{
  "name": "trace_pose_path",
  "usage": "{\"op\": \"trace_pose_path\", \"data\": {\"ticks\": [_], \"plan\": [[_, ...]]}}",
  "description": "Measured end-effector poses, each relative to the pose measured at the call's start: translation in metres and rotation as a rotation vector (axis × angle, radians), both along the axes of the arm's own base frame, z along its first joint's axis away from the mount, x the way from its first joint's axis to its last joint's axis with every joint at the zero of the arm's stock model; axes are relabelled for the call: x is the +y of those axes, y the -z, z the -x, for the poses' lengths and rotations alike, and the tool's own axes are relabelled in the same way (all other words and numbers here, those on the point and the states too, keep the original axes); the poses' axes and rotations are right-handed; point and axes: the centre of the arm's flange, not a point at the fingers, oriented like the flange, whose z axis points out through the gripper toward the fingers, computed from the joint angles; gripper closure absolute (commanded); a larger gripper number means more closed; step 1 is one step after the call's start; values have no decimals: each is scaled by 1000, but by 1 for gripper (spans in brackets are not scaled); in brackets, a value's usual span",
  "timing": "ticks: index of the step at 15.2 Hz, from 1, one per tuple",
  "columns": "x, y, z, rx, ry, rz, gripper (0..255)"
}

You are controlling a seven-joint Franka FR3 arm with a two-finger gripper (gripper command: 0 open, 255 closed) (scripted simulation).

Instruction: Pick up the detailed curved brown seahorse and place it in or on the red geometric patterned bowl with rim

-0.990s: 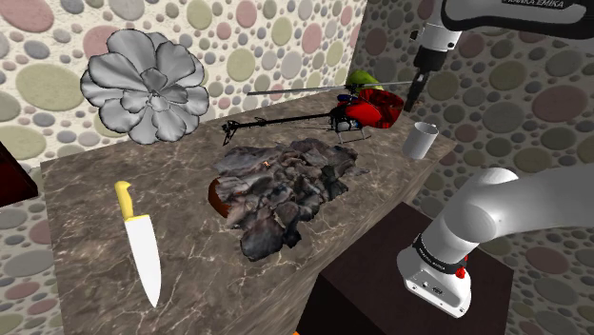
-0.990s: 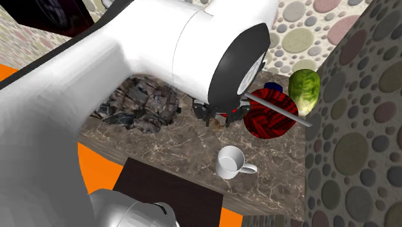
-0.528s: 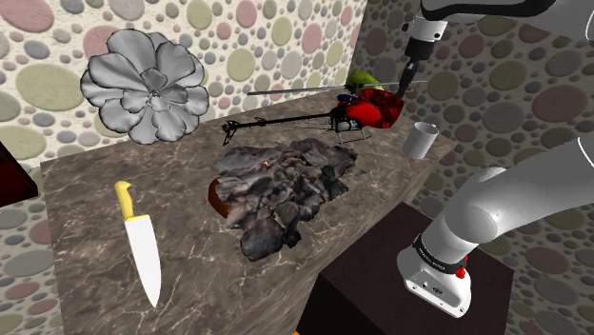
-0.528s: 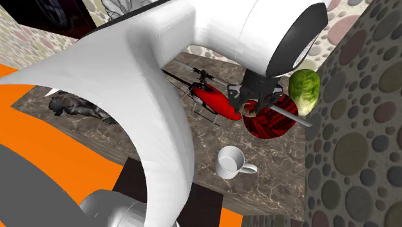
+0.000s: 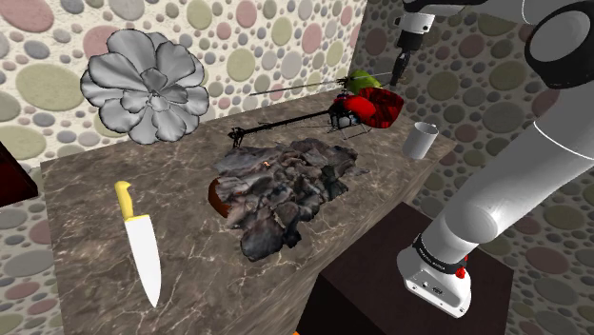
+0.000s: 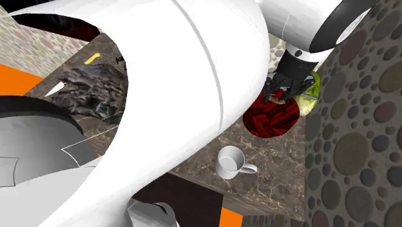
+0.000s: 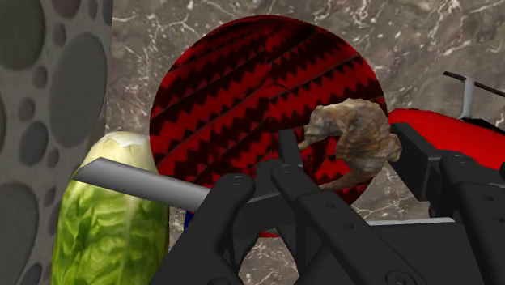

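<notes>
In the shoulder view, a yellow-handled knife (image 5: 141,243) lies at lower left and a dark crumpled heap (image 5: 286,186) sits at centre. At upper right, the gripper (image 5: 396,76) hangs over the red zigzag bowl (image 5: 383,107), its jaws clasping the brown seahorse (image 7: 354,136).

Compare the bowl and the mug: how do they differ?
The bowl is red with black zigzags; the mug is plain white. The bowl is wide and handleless; the mug is narrower, with a handle. Both stand upright and empty on the marble top.
</notes>
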Motion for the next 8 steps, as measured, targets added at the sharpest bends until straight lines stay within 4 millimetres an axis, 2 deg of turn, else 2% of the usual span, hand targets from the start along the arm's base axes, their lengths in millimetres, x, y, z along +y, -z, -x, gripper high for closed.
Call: {"op": "trace_pose_path", "data": {"ticks": [1, 3, 8], "plan": [[-11, 0, -9, -1, 1, 1, 255], [-20, 7, -16, 0, -1, 2, 255], [-22, 32, -19, 0, -1, 2, 255]]}}
